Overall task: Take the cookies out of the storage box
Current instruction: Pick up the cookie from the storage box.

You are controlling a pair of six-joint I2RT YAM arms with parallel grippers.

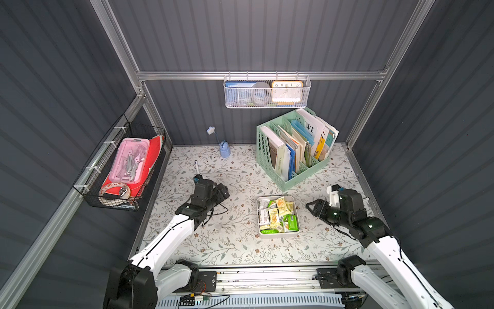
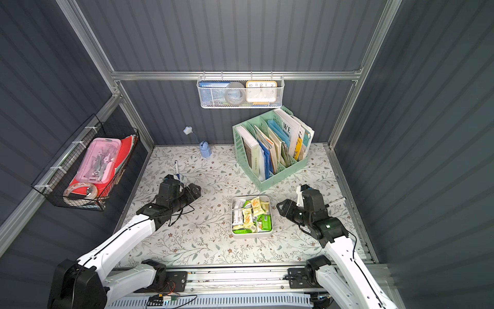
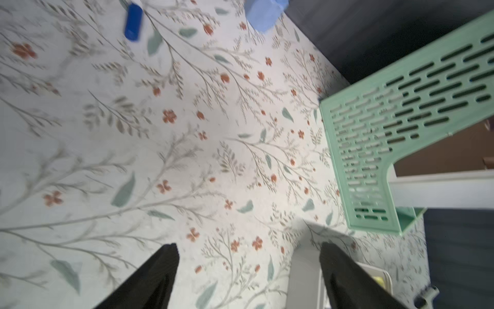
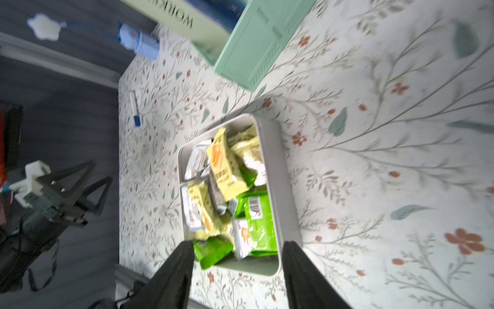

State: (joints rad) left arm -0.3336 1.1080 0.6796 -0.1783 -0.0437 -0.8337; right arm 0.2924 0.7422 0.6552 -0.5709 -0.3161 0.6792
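The storage box (image 1: 278,235) (image 2: 251,235), a shallow white tray, sits right of the table's middle. It is heaped with the cookies (image 1: 278,214) (image 2: 252,214), small green, pale yellow and white packets. My left gripper (image 1: 226,193) (image 2: 198,188) hovers left of the box, a hand's width away. In the left wrist view it (image 3: 248,248) is open over bare cloth, with the box's wall (image 3: 302,273) beside one finger. My right gripper (image 1: 310,207) (image 2: 280,206) is close to the box's right side. It (image 4: 238,246) stands open, looking along the box (image 4: 280,187) and its cookies (image 4: 227,174); nothing is held.
A mint-green file organizer (image 1: 294,160) with books stands behind the box. A blue-capped marker pen (image 1: 197,167) and a small blue lamp are at the back left. A white mesh basket (image 1: 267,92) hangs on the back wall, a black wire basket (image 1: 120,166) on the left wall.
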